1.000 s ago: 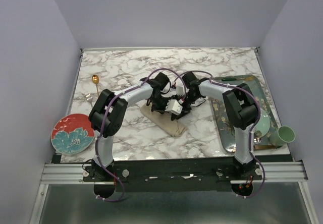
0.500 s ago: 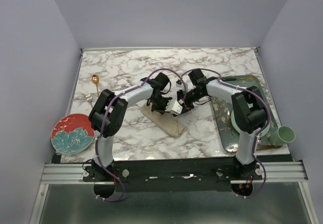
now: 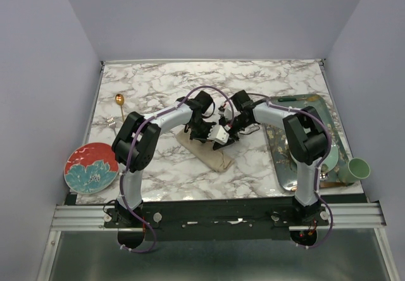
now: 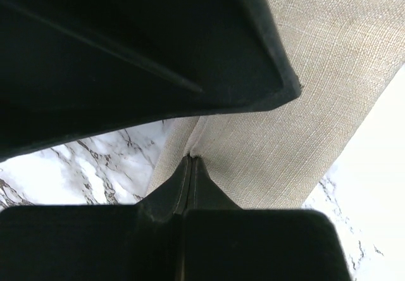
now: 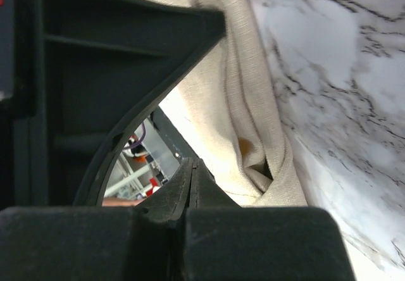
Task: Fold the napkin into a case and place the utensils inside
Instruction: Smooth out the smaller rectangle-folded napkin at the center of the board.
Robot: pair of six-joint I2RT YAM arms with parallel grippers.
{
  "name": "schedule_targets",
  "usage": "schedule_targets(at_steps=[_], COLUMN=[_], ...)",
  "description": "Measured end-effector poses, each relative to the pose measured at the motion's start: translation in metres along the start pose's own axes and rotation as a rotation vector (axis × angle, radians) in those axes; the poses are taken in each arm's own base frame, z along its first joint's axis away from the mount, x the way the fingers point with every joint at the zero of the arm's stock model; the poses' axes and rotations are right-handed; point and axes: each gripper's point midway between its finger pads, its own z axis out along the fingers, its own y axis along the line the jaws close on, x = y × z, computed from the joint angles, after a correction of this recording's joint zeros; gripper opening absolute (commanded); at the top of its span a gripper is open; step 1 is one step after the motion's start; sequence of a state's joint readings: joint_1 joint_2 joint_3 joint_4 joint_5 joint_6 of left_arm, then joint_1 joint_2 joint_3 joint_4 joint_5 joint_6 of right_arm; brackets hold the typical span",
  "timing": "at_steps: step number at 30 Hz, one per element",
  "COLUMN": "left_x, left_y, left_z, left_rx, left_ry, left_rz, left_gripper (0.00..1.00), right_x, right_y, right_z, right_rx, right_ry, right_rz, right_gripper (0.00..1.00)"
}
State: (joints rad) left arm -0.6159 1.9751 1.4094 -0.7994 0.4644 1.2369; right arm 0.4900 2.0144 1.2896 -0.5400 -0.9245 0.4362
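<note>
We see the table (image 3: 266, 78) carrying the napkin (image 3: 212, 154) folded narrow at its middle, with the left gripper (image 3: 204, 131) and right gripper (image 3: 229, 129) down on its far end; both are shut. The spoon (image 3: 119, 99) and fork (image 3: 111, 121) lie well apart from it, far left.

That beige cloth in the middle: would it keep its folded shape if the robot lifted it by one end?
Probably not. The napkin looks soft, and in the right wrist view its edges bunch into loose rolls, so it would likely droop and unfold. Its woven, matte surface suggests it is light and not slippery.
</note>
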Motion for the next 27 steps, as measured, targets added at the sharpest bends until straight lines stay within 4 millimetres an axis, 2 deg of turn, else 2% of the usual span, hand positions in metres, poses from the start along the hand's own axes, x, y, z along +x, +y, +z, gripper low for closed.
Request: schedule_targets(at_steps=[7, 14, 22, 27], left_x=[0.000, 0.000, -0.001, -0.001], left_y=[0.000, 0.001, 0.003, 0.004], left_z=[0.000, 0.001, 0.001, 0.001], left_rx=[0.002, 0.004, 0.002, -0.005], left_ry=[0.003, 0.005, 0.005, 0.002], left_rz=[-0.008, -0.016, -0.015, -0.013], left_gripper=[0.00, 0.00, 0.00, 0.01], right_x=[0.000, 0.009, 0.006, 0.005], right_y=[-0.010, -0.041, -0.044, -0.043], right_z=[0.010, 0.023, 0.017, 0.008], right_rx=[0.086, 0.215, 0.276, 0.311], right_ry=[-0.017, 0.018, 0.012, -0.009], right_rz=[0.031, 0.083, 0.081, 0.032], right_gripper=[0.04, 0.06, 0.08, 0.14])
